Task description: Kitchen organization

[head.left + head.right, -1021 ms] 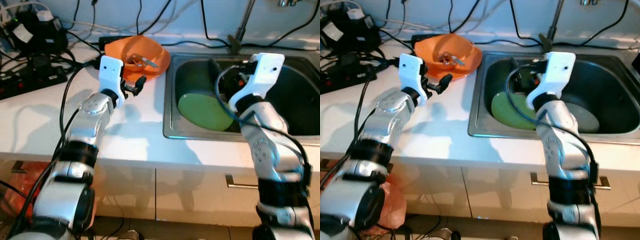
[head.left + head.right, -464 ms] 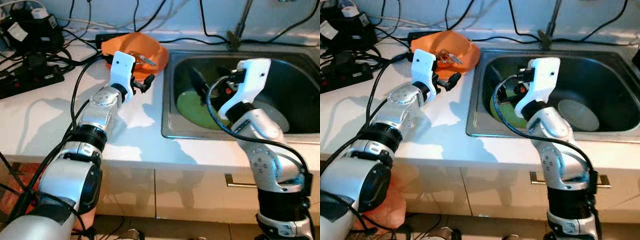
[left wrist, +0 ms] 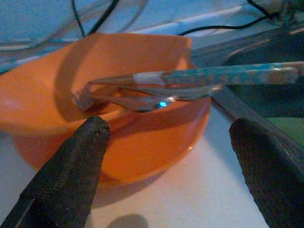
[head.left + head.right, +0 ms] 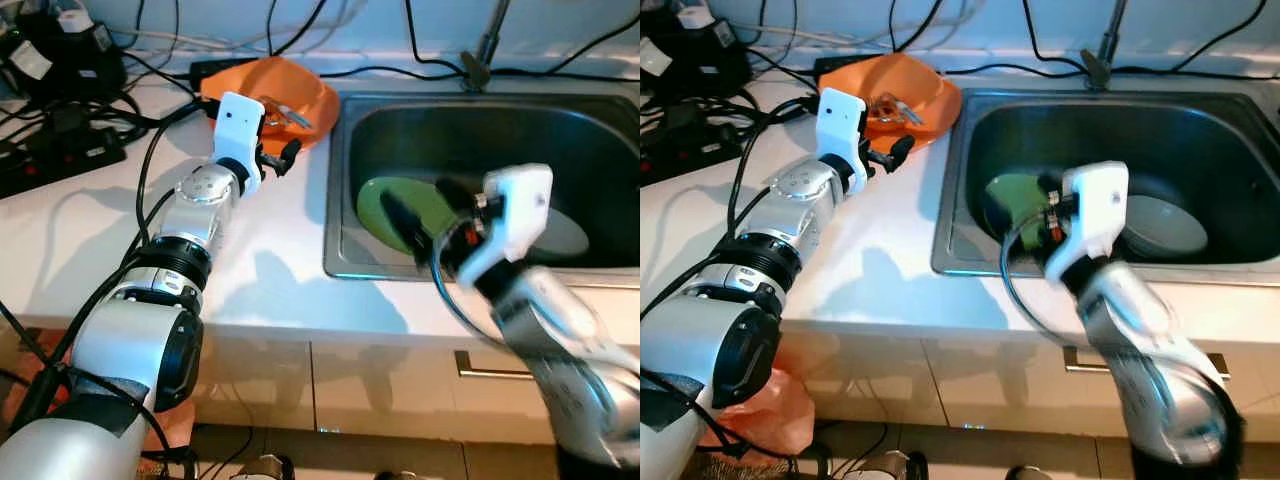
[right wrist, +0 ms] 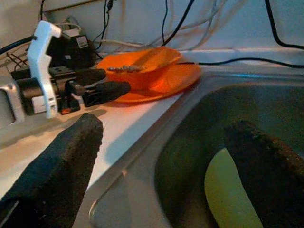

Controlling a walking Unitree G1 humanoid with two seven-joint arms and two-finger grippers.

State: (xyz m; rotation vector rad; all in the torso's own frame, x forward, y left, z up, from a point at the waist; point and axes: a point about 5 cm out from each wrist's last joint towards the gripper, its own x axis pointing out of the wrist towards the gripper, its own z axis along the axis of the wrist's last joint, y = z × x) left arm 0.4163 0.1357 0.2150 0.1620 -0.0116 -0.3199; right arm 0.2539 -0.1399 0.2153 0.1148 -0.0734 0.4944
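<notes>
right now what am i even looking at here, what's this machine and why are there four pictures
This is a humanoid robot at a kitchen counter. Two pictures come from a stereo camera on its head, looking down at its own silver arms. The other two come from cameras on its wrists, looking out between each gripper's two black fingers.

On the white counter sits an orange bowl with cutlery resting in it, one piece with a blue patterned handle. Black cables and a power strip lie at the robot's left. Beside the bowl is a steel sink holding a green plate and a pale dish.

The left gripper is open, just in front of the bowl, holding nothing. The right gripper is open too, over the sink's near edge, above the green plate, also empty.
</notes>
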